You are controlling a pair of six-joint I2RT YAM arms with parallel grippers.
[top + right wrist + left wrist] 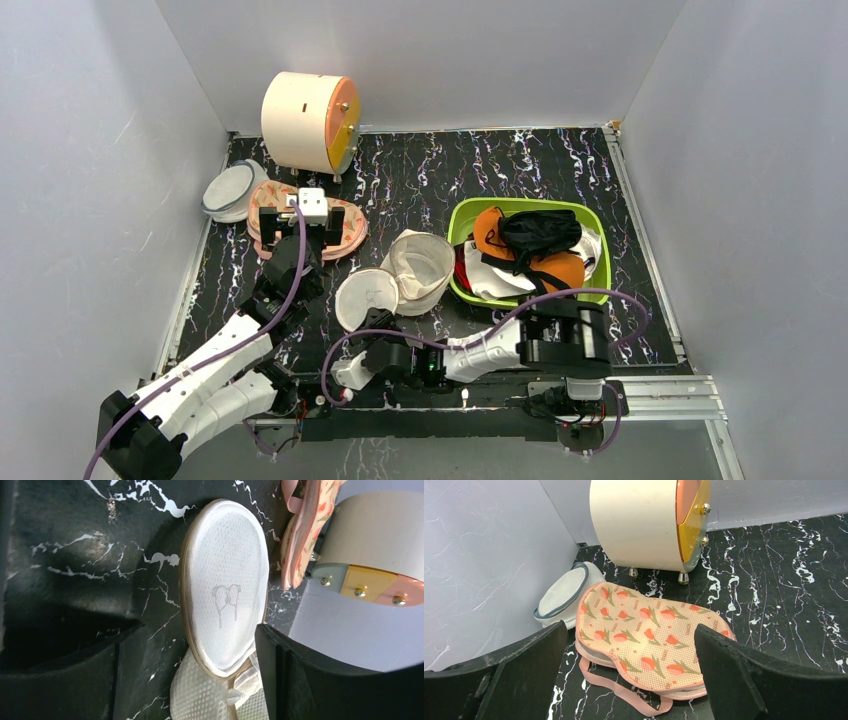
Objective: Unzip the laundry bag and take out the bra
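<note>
The laundry bag (418, 264) lies unzipped in the table's middle. Its flat lid (366, 297) lies beside the mesh dome; the lid (225, 590) with a small dark mark fills the right wrist view. The bra (558, 268), with orange cups and black straps, lies in the green basket (462, 216) at the right, outside the bag. My right gripper (352, 366) (190, 680) is open and empty, low at the near side of the lid. My left gripper (298, 222) (634, 680) is open and empty above the pink patterned pouch (649, 640).
A cream drum with an orange door (305, 120) stands at the back left. A grey-rimmed white disc (230, 190) leans by the left wall. White garments and a black one (540, 230) share the basket with the bra. Walls close three sides.
</note>
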